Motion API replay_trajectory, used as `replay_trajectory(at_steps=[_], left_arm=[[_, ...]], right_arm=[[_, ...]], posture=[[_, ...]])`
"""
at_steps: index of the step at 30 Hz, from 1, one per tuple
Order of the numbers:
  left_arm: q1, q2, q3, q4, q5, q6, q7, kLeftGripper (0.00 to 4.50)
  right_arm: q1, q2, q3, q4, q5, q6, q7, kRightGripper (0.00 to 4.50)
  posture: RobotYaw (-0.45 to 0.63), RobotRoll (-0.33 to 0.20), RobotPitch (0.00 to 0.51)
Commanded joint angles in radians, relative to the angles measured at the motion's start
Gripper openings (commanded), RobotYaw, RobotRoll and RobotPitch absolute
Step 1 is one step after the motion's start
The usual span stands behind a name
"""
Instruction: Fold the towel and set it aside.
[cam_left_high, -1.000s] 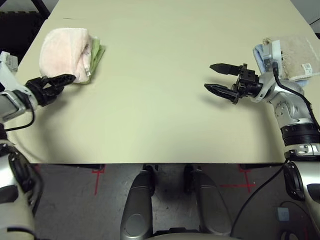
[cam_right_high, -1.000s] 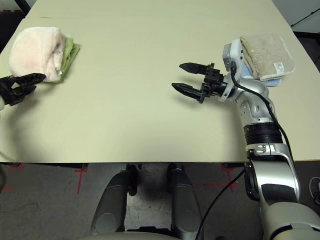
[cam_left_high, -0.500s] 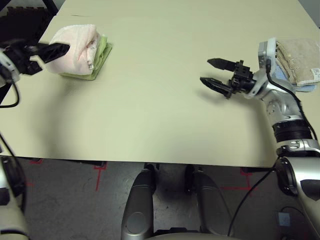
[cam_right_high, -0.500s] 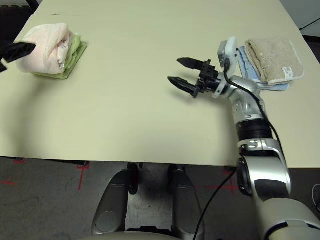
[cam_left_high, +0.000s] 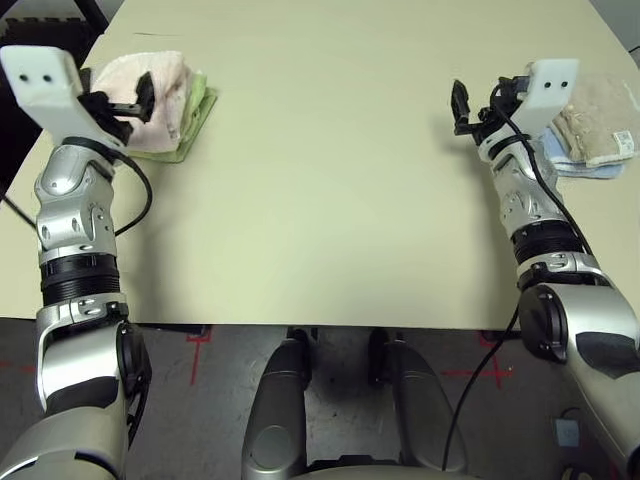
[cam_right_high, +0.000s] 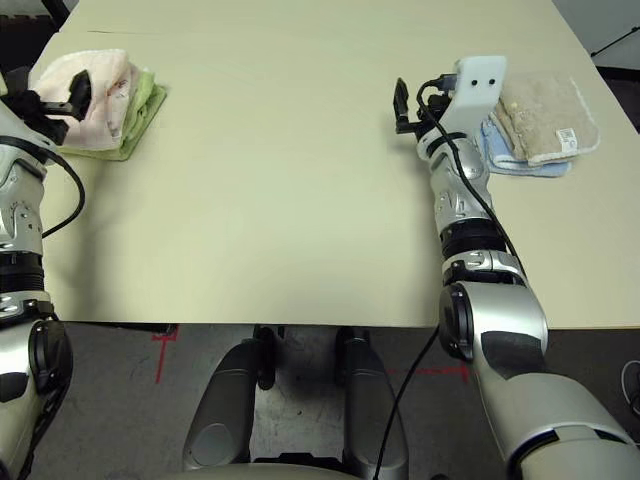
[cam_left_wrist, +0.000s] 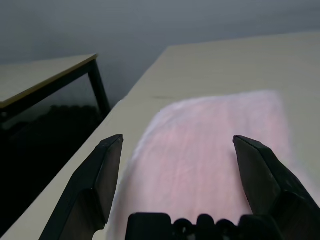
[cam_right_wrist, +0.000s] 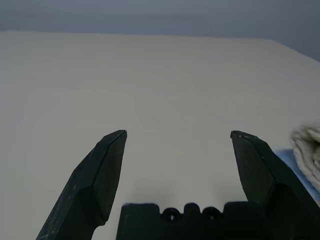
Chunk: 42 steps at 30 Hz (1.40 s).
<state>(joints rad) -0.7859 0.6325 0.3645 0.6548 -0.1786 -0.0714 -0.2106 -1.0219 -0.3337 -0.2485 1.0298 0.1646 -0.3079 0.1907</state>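
Both arms swing up from lying across the table to pointing forward toward twelve o'clock. The left gripper (cam_left_high: 118, 98), a second ago low at nine o'clock just beside the pink towel (cam_left_high: 165, 80), now hangs over that towel's near side, jaws wide, with its white wrist block facing the camera. The right gripper (cam_left_high: 478, 102), earlier aimed sideways toward nine o'clock at mid-table, now points away at twelve o'clock, nearer the beige towel (cam_left_high: 598, 120), fingers spread.
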Motion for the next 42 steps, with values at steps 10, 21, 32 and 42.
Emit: replay_trajectory(at_steps=[10,21,32,42], left_arm=[[-0.070,0.043,-0.021,0.169,0.001,-0.085,-0.110,4.45],[-0.109,0.022,-0.052,0.126,-0.066,-0.055,-0.344,4.45],[-0.048,-0.010,-0.003,0.123,-0.100,-0.088,-0.295,4.45],[-0.032,-0.077,-0.011,0.012,-0.144,-0.042,-0.311,4.45]], right_arm=[[0.029,-0.090,-0.041,0.055,0.042,-0.032,0.152,4.50],[0.033,-0.097,-0.059,0.050,0.059,-0.015,0.177,4.50],[0.058,-0.131,-0.069,0.043,0.058,-0.041,0.201,4.50],[0.061,-0.118,-0.067,0.045,0.055,-0.049,0.193,4.50]], posture=[[-0.04,0.000,0.298],[-0.05,0.000,0.291],[-0.06,0.000,0.281],[-0.04,0.000,0.274]])
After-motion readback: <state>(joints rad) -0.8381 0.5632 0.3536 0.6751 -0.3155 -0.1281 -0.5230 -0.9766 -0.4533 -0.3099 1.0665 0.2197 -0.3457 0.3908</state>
